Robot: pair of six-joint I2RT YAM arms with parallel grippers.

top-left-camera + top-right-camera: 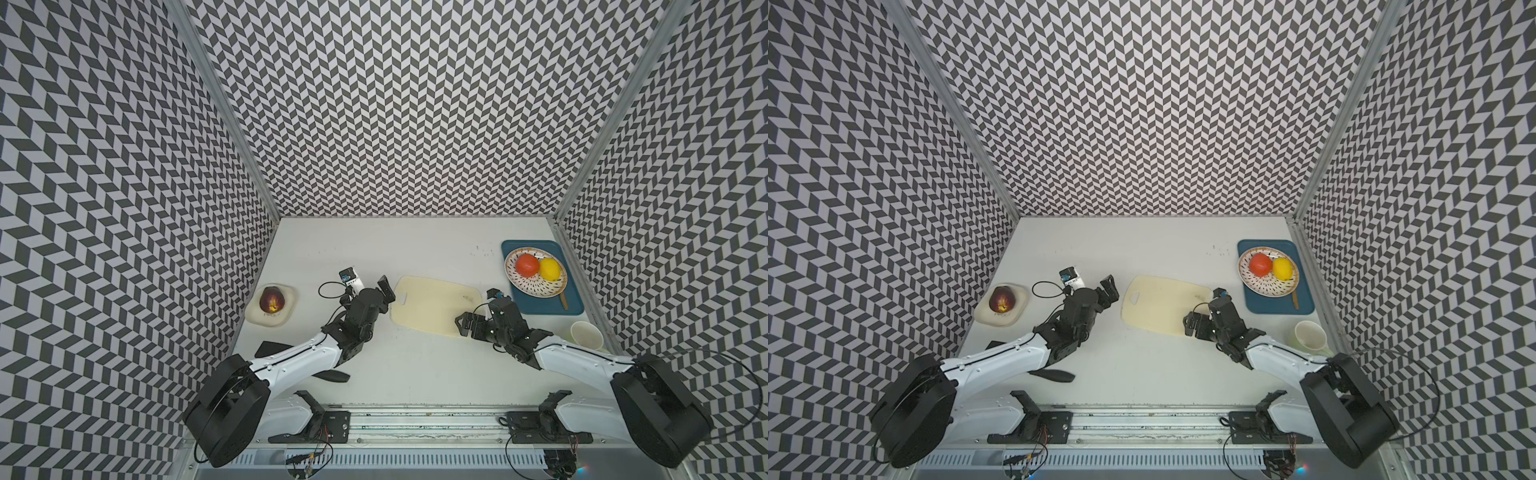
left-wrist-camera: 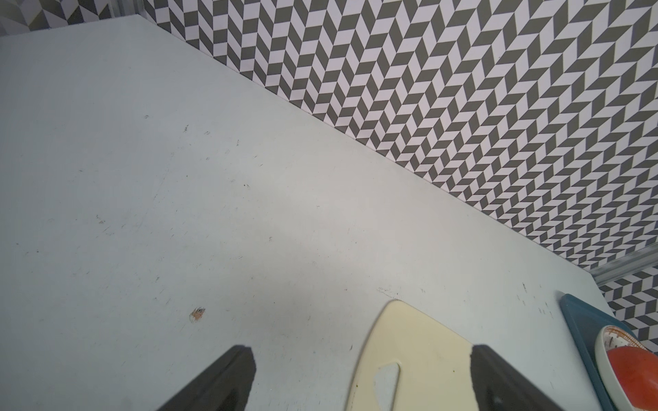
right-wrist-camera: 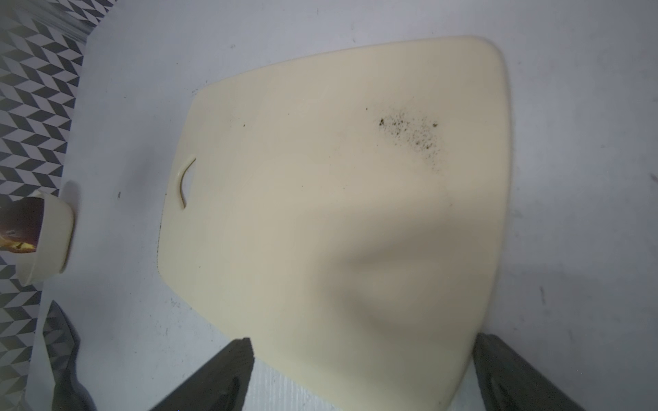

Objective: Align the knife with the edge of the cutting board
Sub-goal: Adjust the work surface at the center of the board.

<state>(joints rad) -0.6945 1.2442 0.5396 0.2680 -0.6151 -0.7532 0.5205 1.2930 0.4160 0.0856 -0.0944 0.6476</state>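
Knife: the knife (image 1: pixel 332 376) is laid flat on the table (image 1: pixel 415 374), well behind the left tool (image 2: pixel 361 350) and largely hidden under the left arm. In both top views only the slim handle (image 1: pixel 1054 375) is seen on the side toward the right tool (image 3: pixel 361 341), and a corner of the blade (image 1: pixel 270 348) on the far side of the arm. It is kept well apart from the board and is not lined up with any of its edges.
Cutting board: the cutting board (image 1: pixel 432 309) is laid flat between the two tools, with the cut-out end (image 2: pixel 386 380) turned toward the left tool. Dark specks (image 3: pixel 409 131) are seen near the opposite end.
Left tool: the fingers (image 2: pixel 228 380) are spread apart and nothing is gripped. The board's cut-out end is found just ahead of them.
Right tool: the fingers (image 3: pixel 505 373) are spread wide and nothing is clamped. The tool is held over the board's corner nearest the right arm. Contact cannot be judged.
Tray: a dark blue tray (image 1: pixel 540 307) is placed just beyond the right tool, on its outer side. It carries a patterned plate (image 1: pixel 536 286) with a tomato (image 1: pixel 527 264) and a lemon (image 1: pixel 549 268).
Cup: a pale cup (image 1: pixel 586 334) is stood beside the right arm, behind the tool.
Dish: a cream dish (image 1: pixel 286 316) holding a dark red fruit (image 1: pixel 272 300) is set on the left tool's outer side.
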